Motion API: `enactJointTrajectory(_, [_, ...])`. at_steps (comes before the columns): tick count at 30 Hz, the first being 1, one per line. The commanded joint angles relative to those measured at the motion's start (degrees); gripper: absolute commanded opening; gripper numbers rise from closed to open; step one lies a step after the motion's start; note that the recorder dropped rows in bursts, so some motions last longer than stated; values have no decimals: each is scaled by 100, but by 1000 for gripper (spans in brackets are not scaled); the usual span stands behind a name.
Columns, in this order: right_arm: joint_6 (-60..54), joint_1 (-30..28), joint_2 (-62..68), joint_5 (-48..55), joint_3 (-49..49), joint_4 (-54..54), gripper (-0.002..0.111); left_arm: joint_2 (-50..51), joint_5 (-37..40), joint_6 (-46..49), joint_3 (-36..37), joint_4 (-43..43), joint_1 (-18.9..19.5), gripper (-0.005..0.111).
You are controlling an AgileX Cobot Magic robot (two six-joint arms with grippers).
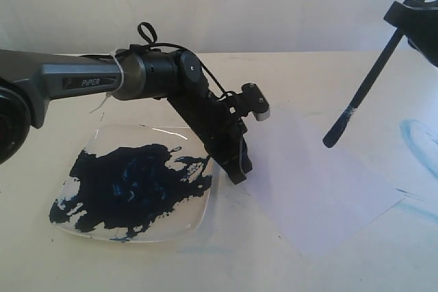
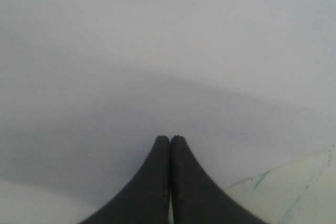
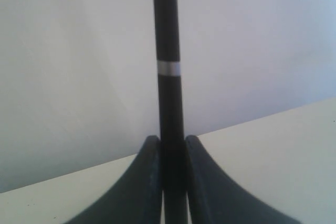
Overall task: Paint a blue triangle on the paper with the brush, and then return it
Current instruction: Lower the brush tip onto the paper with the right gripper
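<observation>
Outside, we log the left pincer (image 1: 236,171) down at the paper (image 1: 308,182) edge beside the plate (image 1: 200,211); the right pincer (image 1: 415,22) holds the brush (image 1: 363,94) tilted, tip over the paper. Left wrist — jaws pressed together, empty. Right wrist — jaws clamp the brush shaft.

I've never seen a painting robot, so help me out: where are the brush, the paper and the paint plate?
brush (image 1: 363,87), exterior view, partway along its black shaft.
paper (image 1: 315,182), exterior view, on its bare middle.
plate (image 1: 109,140), exterior view, on an unpainted patch near its far rim.
</observation>
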Motion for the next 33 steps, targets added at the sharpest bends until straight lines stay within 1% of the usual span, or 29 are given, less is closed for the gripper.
enactJointTrajectory(1, [3,-45,-7,-115,10,8,0,16,113,-43,-10,-74,-22,0])
enactJointTrajectory(2, [3,-45,8,-146,10,8,0,16,113,-43,-10,-74,-22,0])
enactJointTrajectory(4, [3,-45,172,-608,10,4,0,16,113,-43,-10,-74,-22,0])
enactJointTrajectory(6, [3,-45,592,-1522,10,-181,0,16,90,-43,-10,-74,-22,0])
enactJointTrajectory(8, [-41,-45,973,-2085,-48,-334,0,16,79,-43,-10,-74,-22,0])
enactJointTrajectory(11, [-40,-33,1469,-2093,-328,-528,0,16,42,-17,-10,-74,-22,0])
enactJointTrajectory(13, [-257,10,1653,-1948,-502,-494,0,16,27,-17,-10,-74,-22,0])
enactJointTrajectory(16, [-530,197,1678,-1497,-700,-437,0,16,27,-17,-10,-74,-22,0])
enactJointTrajectory(20, [-1084,613,1644,-1015,-910,-274,0,16,27,-17,-10,-74,-22,0])
enactJointTrajectory(22, [-1620,874,1620,-826,-981,276,0,16,27,-17,-10,-74,-22,0])
enactJointTrajectory(23, [-2056,1023,1611,-718,-1003,746,0,16,27,-17,-10,-74,-22,0])
enactJointTrajectory(25, [-3127,1339,1611,-666,-1018,2008,0,16,27,-17,-10,-74,-22,0])
enactJointTrajectory(27, [-4550,1656,1611,-871,-1018,3762,0,16,27,-17,-10,-74,-22,0])
enactJointTrajectory(28, [-5124,1808,1624,-1071,-1018,4439,0,16,27,-17,-10,-74,-22,0])
enactJointTrajectory(30, [-5580,2009,1661,-1289,-1018,4915,0,16,27,-17,-10,-74,-22,0])
enactJointTrajectory(33, [-5065,2152,1718,-1181,-1018,4392,0,16,13,-17,-10,-74,-22,0])
